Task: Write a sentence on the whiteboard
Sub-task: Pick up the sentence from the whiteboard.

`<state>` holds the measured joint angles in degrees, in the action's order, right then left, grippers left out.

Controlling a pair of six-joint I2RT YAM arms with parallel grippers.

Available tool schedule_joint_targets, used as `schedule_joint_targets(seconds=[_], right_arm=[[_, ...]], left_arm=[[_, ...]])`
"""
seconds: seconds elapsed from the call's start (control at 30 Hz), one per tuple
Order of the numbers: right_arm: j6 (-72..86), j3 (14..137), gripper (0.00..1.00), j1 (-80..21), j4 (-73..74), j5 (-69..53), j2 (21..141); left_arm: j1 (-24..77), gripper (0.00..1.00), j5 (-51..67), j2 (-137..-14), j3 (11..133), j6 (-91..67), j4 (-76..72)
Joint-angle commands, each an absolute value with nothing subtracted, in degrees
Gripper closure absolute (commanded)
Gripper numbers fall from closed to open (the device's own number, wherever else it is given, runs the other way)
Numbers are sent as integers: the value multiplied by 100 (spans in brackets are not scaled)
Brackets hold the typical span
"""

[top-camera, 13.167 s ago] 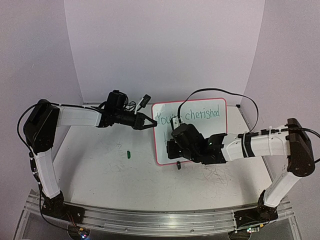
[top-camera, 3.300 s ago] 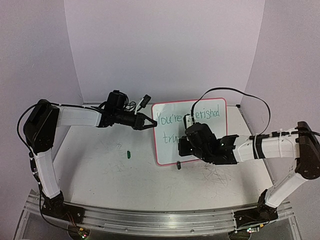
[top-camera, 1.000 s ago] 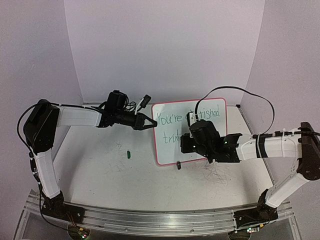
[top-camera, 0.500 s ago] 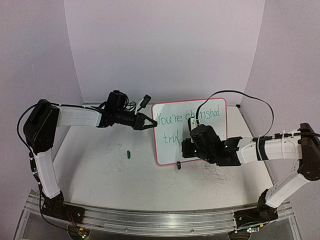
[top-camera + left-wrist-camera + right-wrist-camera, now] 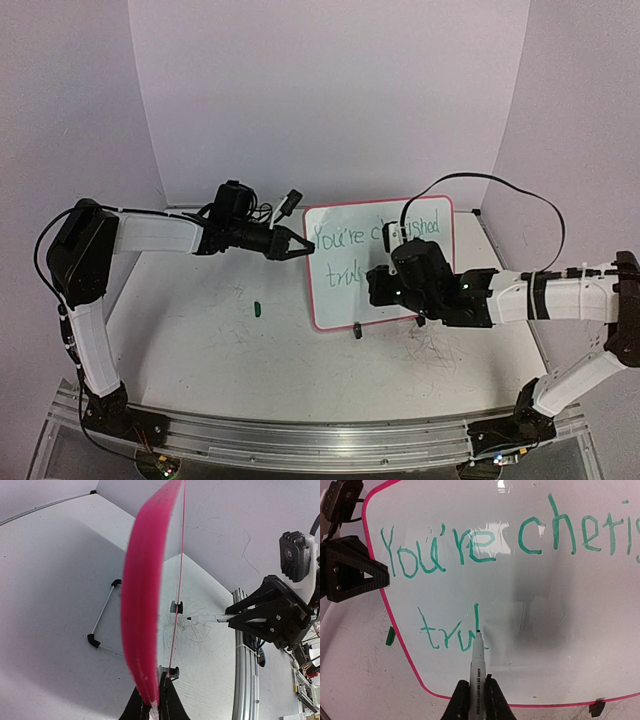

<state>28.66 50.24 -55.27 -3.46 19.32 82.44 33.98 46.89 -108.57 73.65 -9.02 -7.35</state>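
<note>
Scuffed tabletop (image 5: 200, 340), green cap (image 5: 257, 308) near whiteboard (image 5: 330, 305)

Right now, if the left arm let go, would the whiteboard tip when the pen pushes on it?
Probably yes: the whiteboard stands on edge on two small feet, so it looks easy to tip. It seems thin and stiff, likely light. The left gripper, jaws shut on its frame, probably braces it against the pen.

Pink-framed glossy whiteboard (image 5: 335, 300) standing; green sentence (image 5: 483, 555) "You're cherished" (second line: "trul").
</note>
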Motion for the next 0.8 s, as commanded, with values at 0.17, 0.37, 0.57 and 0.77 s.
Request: schedule_joint_targets(seconds=[0.17,0.37,0.57,0.77], right_arm=[[2671,5370,100,-5511,-484,2145,8531],[2652,5396,100,-5511,-483,2217,8630],[2720,5335,100,-5512,-431,2261,8649],[2887,5144,100,-5512,-362,2200,8605]], left_arm=[[3480,100,4281,-10767,7459,-504,-499],[3480,100,4282,-10756,7454,-501,-496],[3480,100,4272,-10759,7453,-493,-490],[3481,100,4271,-10766,7458,-493,-484]])
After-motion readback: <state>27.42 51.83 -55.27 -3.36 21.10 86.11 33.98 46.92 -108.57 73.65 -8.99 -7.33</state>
